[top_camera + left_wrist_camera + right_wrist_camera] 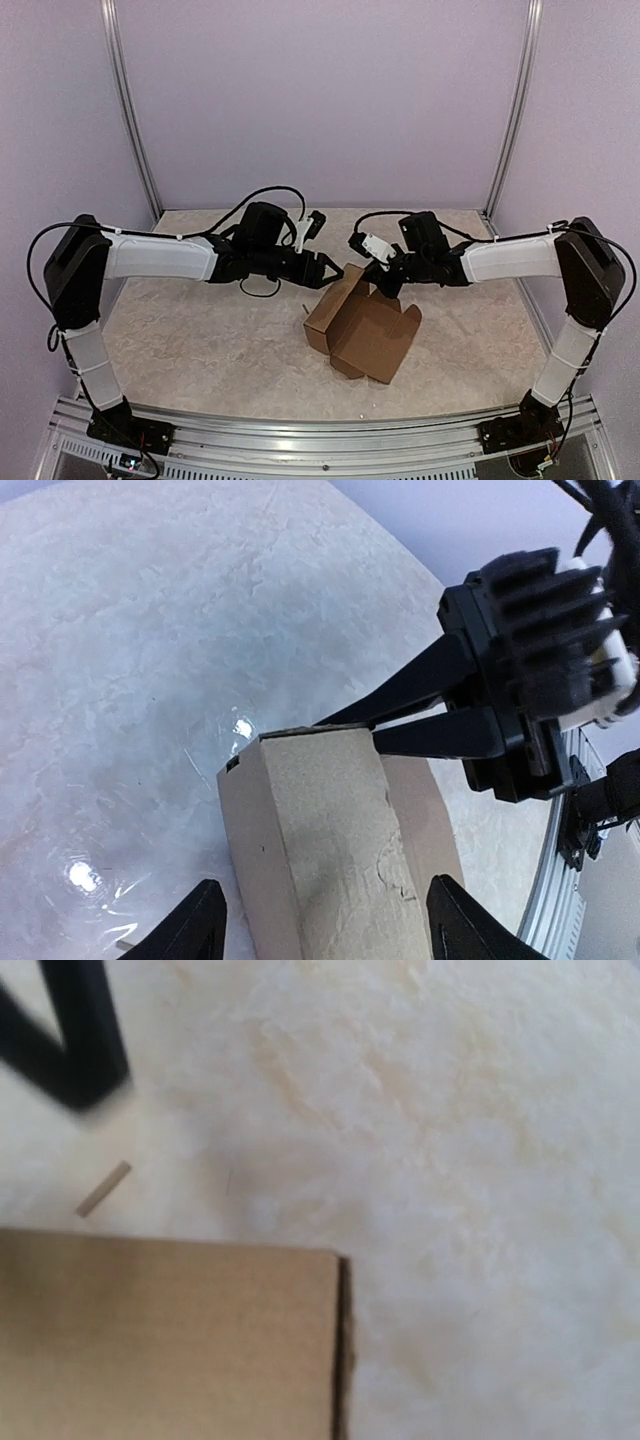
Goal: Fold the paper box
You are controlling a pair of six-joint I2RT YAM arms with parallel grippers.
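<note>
Here, the paper box [365, 325] sits half-formed at mid-worktop [200, 330], one flap raised. The right gripper [375, 732] is clenched on that flap's top edge, apparently to hold it upright. The left gripper [328, 272], released, straddles the same flap, probably ready to press the crease.

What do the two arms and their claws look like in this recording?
Left arm and right arm: white links, black joints, black cables looping alongside. Left claw and right claw: black, two tapered fingers each.
</note>
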